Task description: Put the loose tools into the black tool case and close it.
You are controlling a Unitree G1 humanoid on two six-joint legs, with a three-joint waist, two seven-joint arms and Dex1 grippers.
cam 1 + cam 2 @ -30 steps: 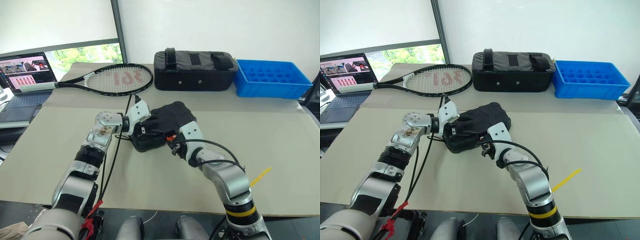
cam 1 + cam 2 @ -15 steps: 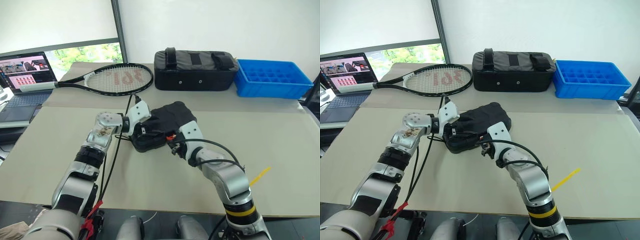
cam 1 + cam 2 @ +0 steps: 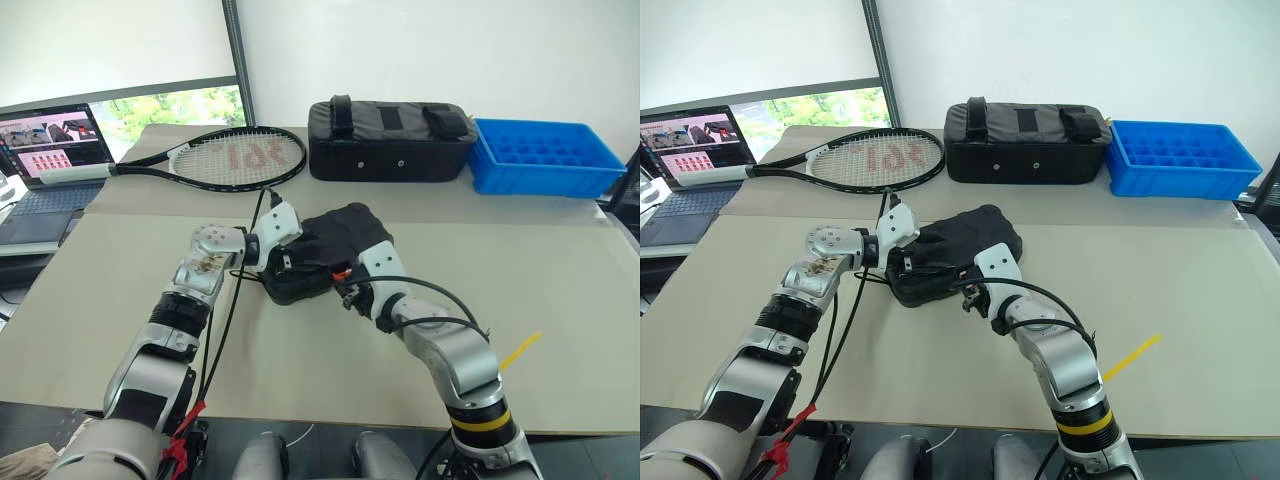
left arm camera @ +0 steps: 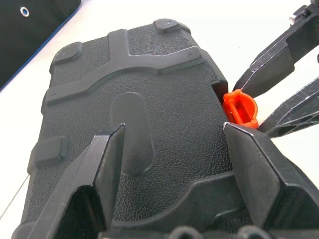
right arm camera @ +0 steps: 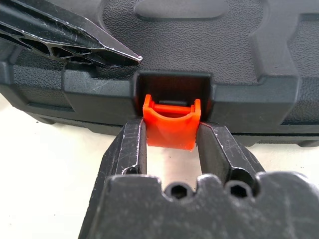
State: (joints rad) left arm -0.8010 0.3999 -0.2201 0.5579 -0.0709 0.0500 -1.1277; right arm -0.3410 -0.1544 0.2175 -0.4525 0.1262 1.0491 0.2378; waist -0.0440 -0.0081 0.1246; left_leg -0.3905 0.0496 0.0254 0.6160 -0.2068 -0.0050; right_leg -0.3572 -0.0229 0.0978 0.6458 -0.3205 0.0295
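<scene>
With the black tool case (image 3: 325,252) shut on the counter (image 3: 560,290), my left end effector (image 4: 172,149) straddles its lid, spread wide, while my right end effector (image 5: 172,142) pinches the orange latch (image 5: 171,125), which I should press squarely home.

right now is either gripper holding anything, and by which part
The right gripper pinches the orange latch of the closed black tool case. The left gripper straddles the lid, open, gripping nothing.

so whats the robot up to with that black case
The black tool case lies closed on the table. The left gripper rests open over its lid, steadying it. The right gripper is closed on the orange latch at the case's front edge, apparently fastening it. No loose tools are visible on the table.
</scene>
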